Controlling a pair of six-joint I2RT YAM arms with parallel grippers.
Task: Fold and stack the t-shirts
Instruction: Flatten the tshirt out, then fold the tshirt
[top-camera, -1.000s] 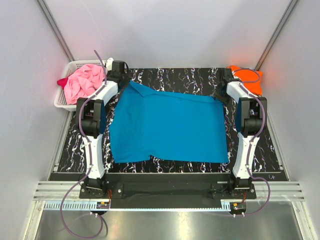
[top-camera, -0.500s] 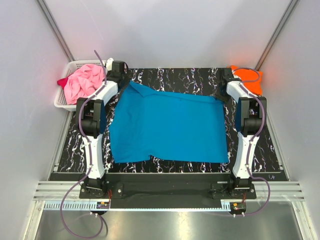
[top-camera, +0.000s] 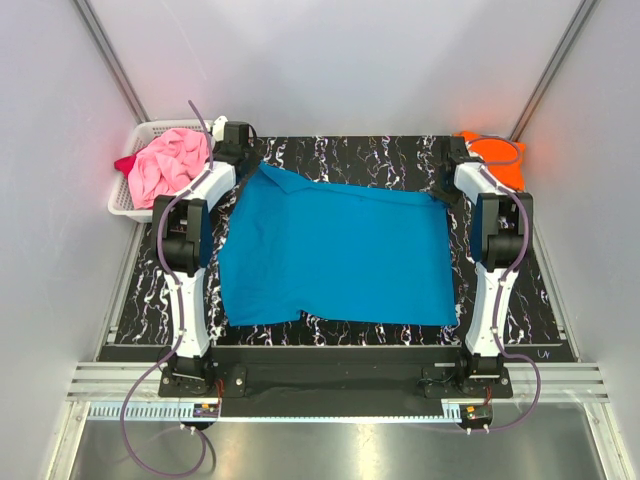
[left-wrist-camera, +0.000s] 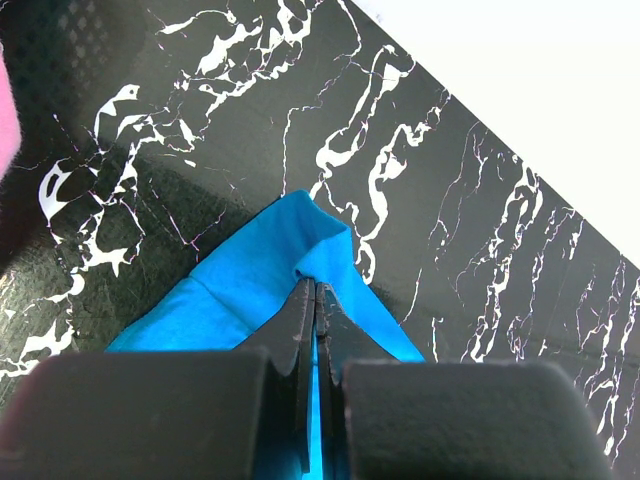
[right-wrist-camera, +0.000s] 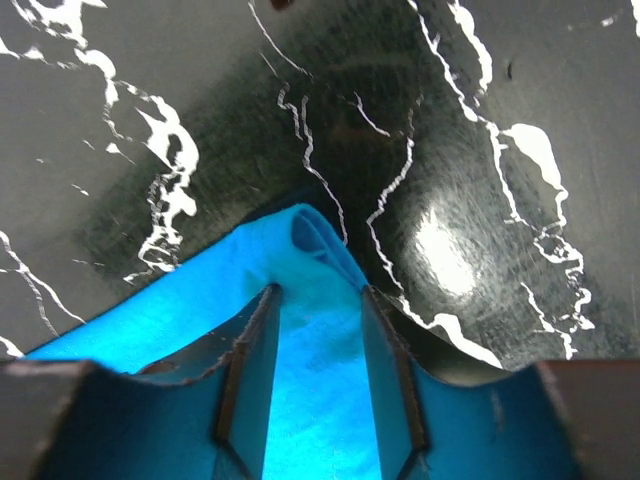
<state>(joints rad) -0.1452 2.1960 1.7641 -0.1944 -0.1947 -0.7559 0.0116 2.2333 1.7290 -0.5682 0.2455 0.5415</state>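
The turquoise blue t-shirt (top-camera: 335, 255) lies spread over the black marbled table. My left gripper (top-camera: 247, 163) is shut on its far left corner (left-wrist-camera: 300, 250); the jaws are pressed together on a fold of cloth. My right gripper (top-camera: 447, 190) is open at the far right corner (right-wrist-camera: 315, 250), with its fingers (right-wrist-camera: 250, 350) either side of the blue cloth lying between them. The orange t-shirt (top-camera: 493, 158) sits folded at the far right corner of the table. The pink t-shirt (top-camera: 170, 165) and a bit of the dark red t-shirt (top-camera: 124, 163) lie in the basket.
The white lattice basket (top-camera: 125, 205) stands at the far left edge of the table. Grey walls close in at the back and both sides. The marbled table (top-camera: 350, 155) shows behind the blue shirt.
My right gripper has partly closed and shifted slightly at the blue shirt's far right corner. The left gripper and the shirts have not moved.
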